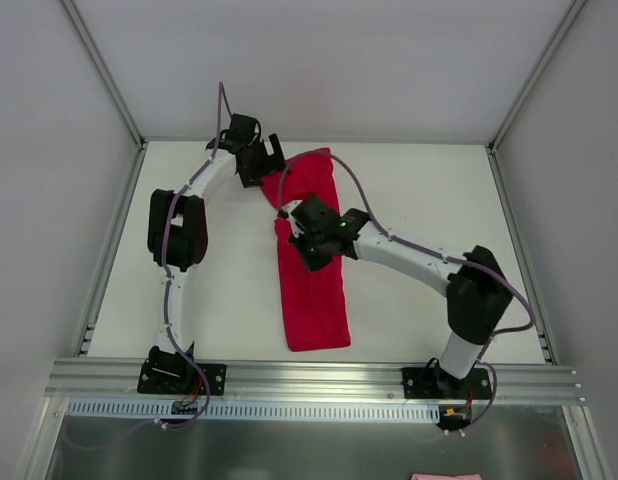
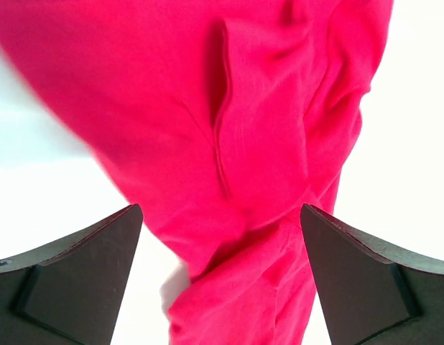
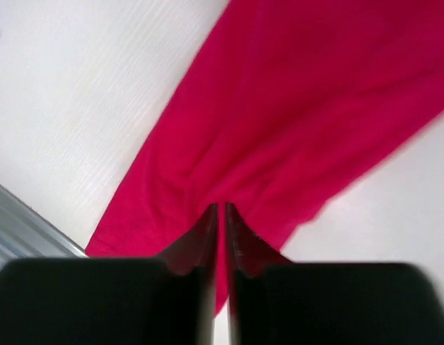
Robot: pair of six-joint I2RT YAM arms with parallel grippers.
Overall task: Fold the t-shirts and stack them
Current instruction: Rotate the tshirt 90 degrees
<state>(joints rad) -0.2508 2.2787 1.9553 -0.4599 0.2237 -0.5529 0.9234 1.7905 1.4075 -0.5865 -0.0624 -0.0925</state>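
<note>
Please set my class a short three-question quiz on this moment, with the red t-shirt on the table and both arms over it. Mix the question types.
1. True or false: the left claw stands open over the t-shirt.
2. How does the t-shirt lie on the table? A: as a long narrow strip; B: rolled into a ball; C: spread wide with both sleeves out flat.
3. Fill in: the ____ claw is shut, with creases in the fabric running to its tips.
Key: 1 true; 2 A; 3 the right claw.
</note>
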